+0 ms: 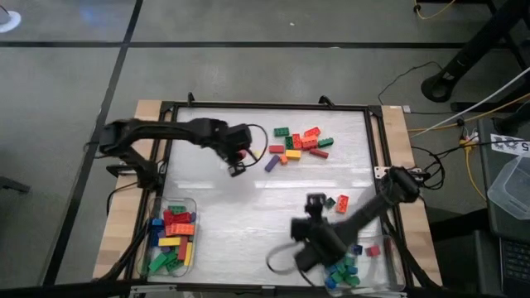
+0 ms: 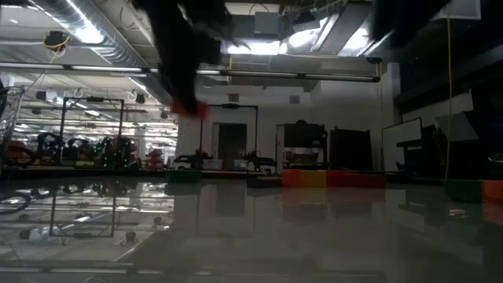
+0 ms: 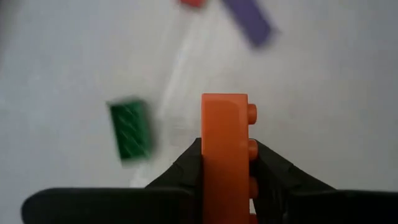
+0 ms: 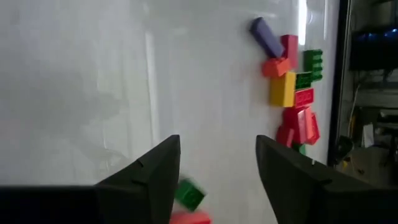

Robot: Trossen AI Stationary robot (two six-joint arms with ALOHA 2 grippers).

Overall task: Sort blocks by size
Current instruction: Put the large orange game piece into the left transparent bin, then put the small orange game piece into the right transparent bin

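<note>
High view, left tray: a clear tray (image 1: 195, 204) at the table's near left corner is filled with long blocks (image 1: 171, 238) in red, blue, yellow, orange and green.
Left gripper: the left gripper (image 1: 238, 161) is held above the table's far left part; in the left wrist view its fingers (image 3: 180, 171) are seen clamped on an orange block (image 3: 224, 155), gripped on its studded top and its underside with the studs facing sideways.
White table (image 1: 248, 215): a purple block (image 1: 272, 163) and a green one (image 3: 131, 129) are seen lying just beyond the held block.
Loose pile: a cluster of unsorted blocks (image 1: 301, 142) is spread at the far centre, red, green, yellow and orange, touching one another.
Right gripper: the right gripper (image 1: 315, 201) is held over the near right part, fingers spread apart with nothing between them; a green block (image 1: 329, 201) and an orange block (image 1: 342, 204) lie just beside it.
Right tray: small blocks (image 1: 343, 271) in blue and green are gathered in a clear tray (image 1: 397, 257) at the near right corner, partly hidden by the right arm.
</note>
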